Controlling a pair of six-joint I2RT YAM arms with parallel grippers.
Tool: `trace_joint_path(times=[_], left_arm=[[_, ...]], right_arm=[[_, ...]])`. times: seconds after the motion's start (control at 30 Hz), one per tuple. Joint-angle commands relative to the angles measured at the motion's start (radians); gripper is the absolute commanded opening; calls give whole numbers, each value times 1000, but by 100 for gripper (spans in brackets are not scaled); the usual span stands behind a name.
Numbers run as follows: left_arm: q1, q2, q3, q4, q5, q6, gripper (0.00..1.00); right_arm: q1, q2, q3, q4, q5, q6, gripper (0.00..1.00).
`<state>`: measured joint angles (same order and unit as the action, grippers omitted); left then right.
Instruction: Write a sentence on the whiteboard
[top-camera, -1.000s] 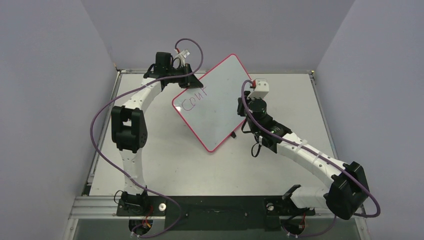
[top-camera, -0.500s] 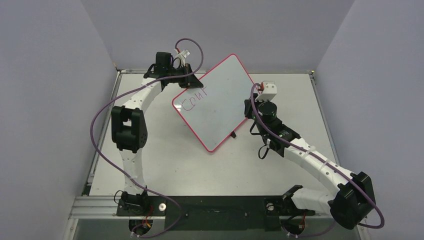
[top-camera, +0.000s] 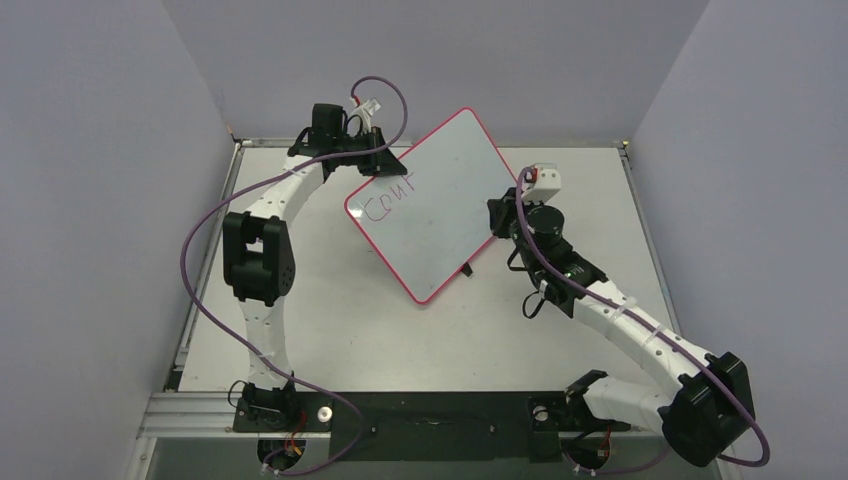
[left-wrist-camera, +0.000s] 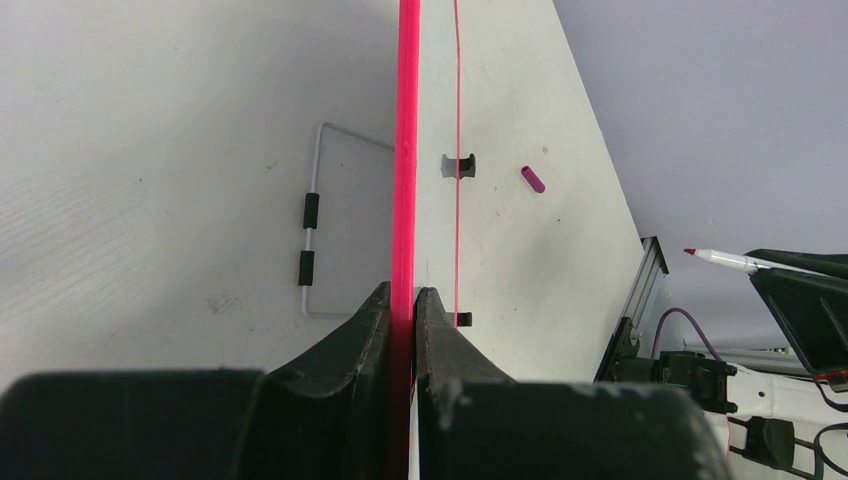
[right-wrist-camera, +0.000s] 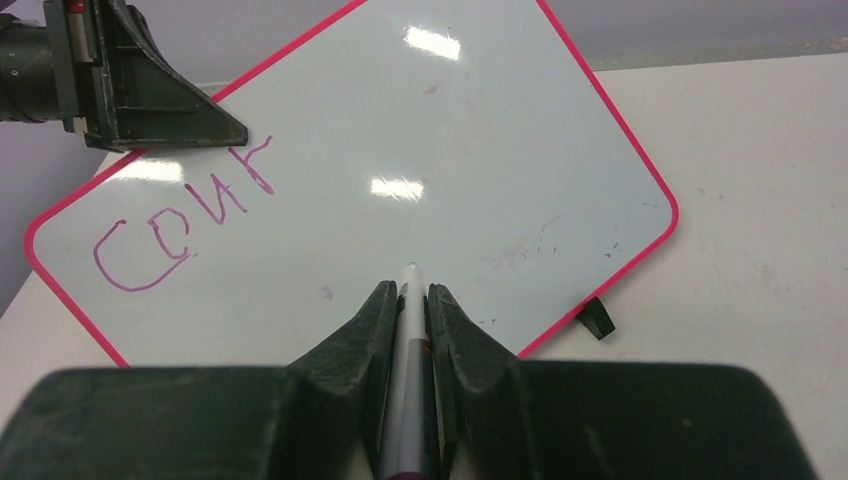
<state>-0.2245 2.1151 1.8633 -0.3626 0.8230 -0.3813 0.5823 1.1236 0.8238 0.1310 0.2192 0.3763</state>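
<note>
The whiteboard (top-camera: 428, 205) stood tilted over the far centre of the tabletop (top-camera: 330, 320), with its written face turned toward the right arm. The left end effector (left-wrist-camera: 402, 295) was closed on the pink rim at the board's upper-left edge, one finger on each face. The right end effector (right-wrist-camera: 408, 290) was closed on a marker (right-wrist-camera: 408, 340) beside the board's right edge. In the left wrist view, the marker tip stood apart from the board.

The sentence (right-wrist-camera: 180, 215) consisted of four purple letters, roughly "Cour". The last letter lay just beside the left end effector, which overlapped that corner of the face.

A wire stand (left-wrist-camera: 312, 235) stuck out behind the board. A black clip foot (right-wrist-camera: 598, 316) projected from the lower rim. A small pink cylinder (left-wrist-camera: 532, 179) lay on the tabletop, apart from the board.
</note>
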Motion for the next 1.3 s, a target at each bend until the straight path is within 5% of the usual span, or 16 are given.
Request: trace_joint_path(times=[0.0,0.73,1.27], left_arm=[[-24,-22,27,20,-113,91,0],[-54,7,63,-1,-90,104,0],[-62,-6,51,0,-93,109,0]], right_arm=[[-48,-13,-13,75,-95,49,0],[-68,60,-29,179,-208,71,0],[-3,353,258,232,-207,125,0]])
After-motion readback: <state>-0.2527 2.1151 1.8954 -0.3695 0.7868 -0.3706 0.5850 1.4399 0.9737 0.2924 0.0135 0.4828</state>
